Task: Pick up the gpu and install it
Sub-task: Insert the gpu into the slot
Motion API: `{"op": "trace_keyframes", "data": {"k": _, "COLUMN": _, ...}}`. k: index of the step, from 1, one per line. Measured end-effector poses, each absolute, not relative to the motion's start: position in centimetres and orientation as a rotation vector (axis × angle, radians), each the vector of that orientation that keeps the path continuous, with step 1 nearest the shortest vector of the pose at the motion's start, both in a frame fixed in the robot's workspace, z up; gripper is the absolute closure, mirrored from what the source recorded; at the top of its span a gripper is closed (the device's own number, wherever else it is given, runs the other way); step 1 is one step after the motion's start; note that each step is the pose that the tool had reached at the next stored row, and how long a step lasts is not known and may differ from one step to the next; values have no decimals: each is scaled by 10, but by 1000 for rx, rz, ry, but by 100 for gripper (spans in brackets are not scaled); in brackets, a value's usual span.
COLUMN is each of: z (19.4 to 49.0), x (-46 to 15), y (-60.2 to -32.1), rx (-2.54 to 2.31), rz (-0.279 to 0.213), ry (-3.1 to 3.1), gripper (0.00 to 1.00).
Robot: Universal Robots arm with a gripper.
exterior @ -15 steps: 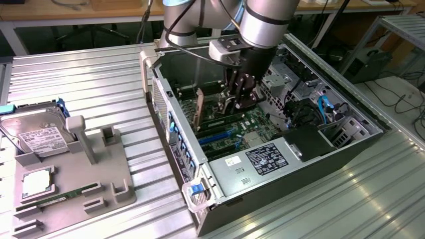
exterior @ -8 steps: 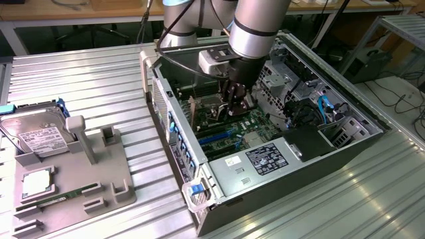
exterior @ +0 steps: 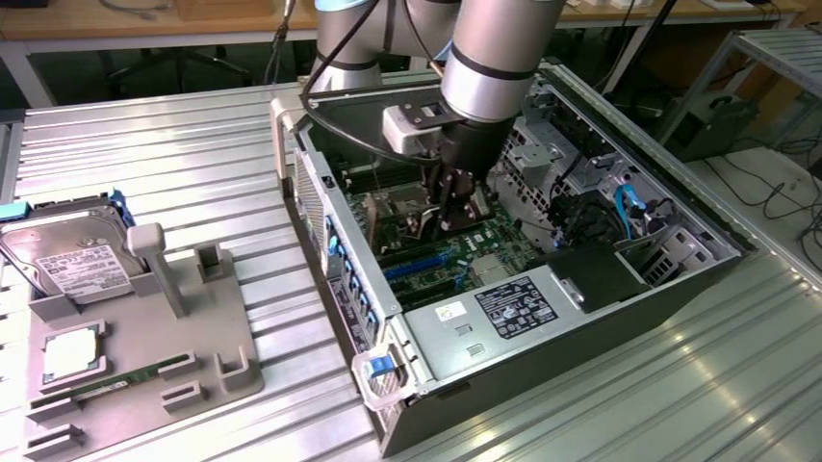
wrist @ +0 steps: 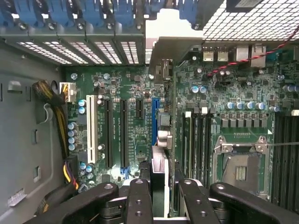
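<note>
Inside the open computer case (exterior: 385, 404), my gripper (exterior: 449, 214) hangs low over the green motherboard (exterior: 495, 252). In the wrist view the gpu (wrist: 159, 170) appears edge-on, thin and upright, between my black fingers (wrist: 140, 200). The gripper (wrist: 166, 201) is shut on it. Its silver metal bracket (wrist: 166, 37) stands at the case's rear slot openings. The card's lower edge runs in line with the blue expansion slot (wrist: 154, 109); I cannot tell whether it touches the slot.
Beside the blue slot lie black slots (wrist: 124, 133) and a white slot (wrist: 90, 130), with the open CPU socket (wrist: 240, 165) and yellow-black cables (wrist: 51, 100) nearby. At the exterior view's left, a grey fixture (exterior: 192, 356) holds a hard drive (exterior: 77, 260) and a RAM stick (exterior: 115, 382).
</note>
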State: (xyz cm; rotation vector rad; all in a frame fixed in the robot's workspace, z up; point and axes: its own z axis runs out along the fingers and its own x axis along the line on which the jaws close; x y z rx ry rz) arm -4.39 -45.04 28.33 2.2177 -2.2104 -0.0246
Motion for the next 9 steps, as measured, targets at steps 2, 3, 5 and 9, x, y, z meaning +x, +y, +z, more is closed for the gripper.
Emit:
{"op": "trace_keyframes", "data": {"k": 2, "z": 280, "x": -46, "y": -450, "rx": 2218, "rz": -25, "ry": -2210, "gripper": 72}}
{"op": "trace_keyframes", "data": {"k": 3, "z": 279, "x": -46, "y": -451, "rx": 2218, "rz": -25, "ry": -2210, "gripper": 72}}
{"op": "trace_keyframes", "data": {"k": 5, "z": 276, "x": -46, "y": -452, "rx": 2218, "rz": -25, "ry": -2210, "gripper": 72}}
{"op": "trace_keyframes", "data": {"k": 9, "z": 272, "x": -49, "y": -452, "rx": 2218, "rz": -24, "ry": -2210, "gripper": 72}}
